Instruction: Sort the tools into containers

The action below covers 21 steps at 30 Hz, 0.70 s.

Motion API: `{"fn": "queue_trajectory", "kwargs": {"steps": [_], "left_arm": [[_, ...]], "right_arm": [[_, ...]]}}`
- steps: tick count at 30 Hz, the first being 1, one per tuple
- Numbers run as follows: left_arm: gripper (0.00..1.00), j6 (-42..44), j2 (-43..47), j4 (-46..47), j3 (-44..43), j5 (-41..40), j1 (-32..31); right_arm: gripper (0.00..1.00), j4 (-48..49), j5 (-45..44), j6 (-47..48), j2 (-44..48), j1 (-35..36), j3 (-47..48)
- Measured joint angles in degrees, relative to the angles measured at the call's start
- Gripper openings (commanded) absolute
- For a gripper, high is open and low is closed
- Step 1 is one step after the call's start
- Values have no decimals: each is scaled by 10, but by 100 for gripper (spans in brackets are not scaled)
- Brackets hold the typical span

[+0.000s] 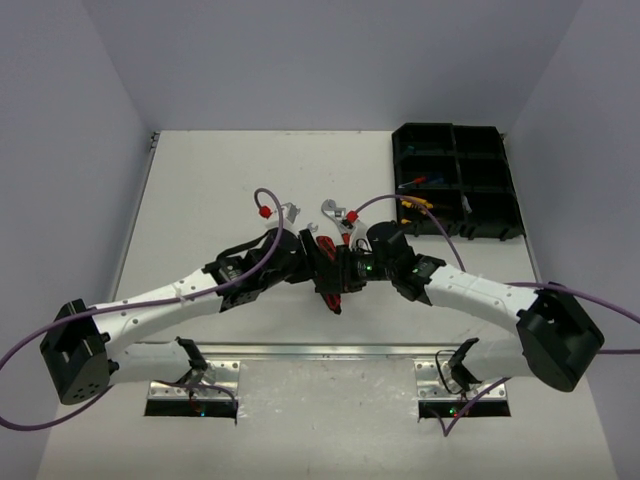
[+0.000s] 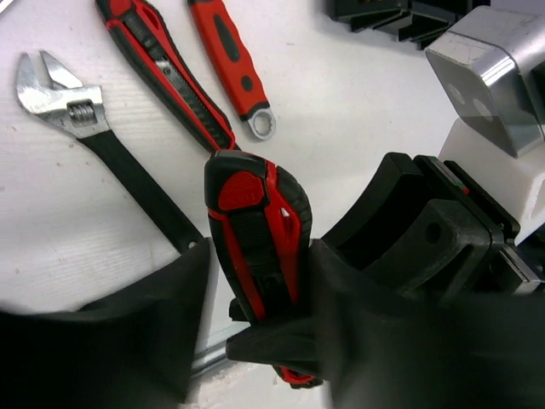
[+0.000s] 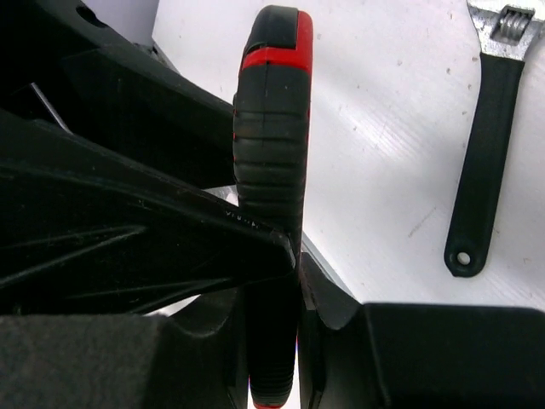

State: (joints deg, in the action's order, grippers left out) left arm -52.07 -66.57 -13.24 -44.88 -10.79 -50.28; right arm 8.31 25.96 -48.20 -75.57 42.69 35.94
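A red-and-black handled tool is held off the table at its middle, between both grippers. My left gripper is opening around it; in the left wrist view the tool stands between the fingers of that gripper. My right gripper meets it from the right and is shut on the same tool's ribbed black handle, as the right wrist view shows. The black organiser tray sits at the far right, with blue- and red-handled screwdrivers and yellow-handled pliers in its compartments.
On the table beyond the grippers lie a black-handled adjustable wrench, a red-and-black tool and a red-handled wrench. Silver wrench heads show in the top view. Purple cables arch over both arms. A metal rail runs along the near edge.
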Motion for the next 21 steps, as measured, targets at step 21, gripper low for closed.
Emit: {"fn": "queue_trajectory", "kwargs": {"steps": [21], "left_arm": [[100, 83, 207, -280, -121, -281, -4]], "right_arm": [[0, -196, -128, 4, -81, -349, 231]]}}
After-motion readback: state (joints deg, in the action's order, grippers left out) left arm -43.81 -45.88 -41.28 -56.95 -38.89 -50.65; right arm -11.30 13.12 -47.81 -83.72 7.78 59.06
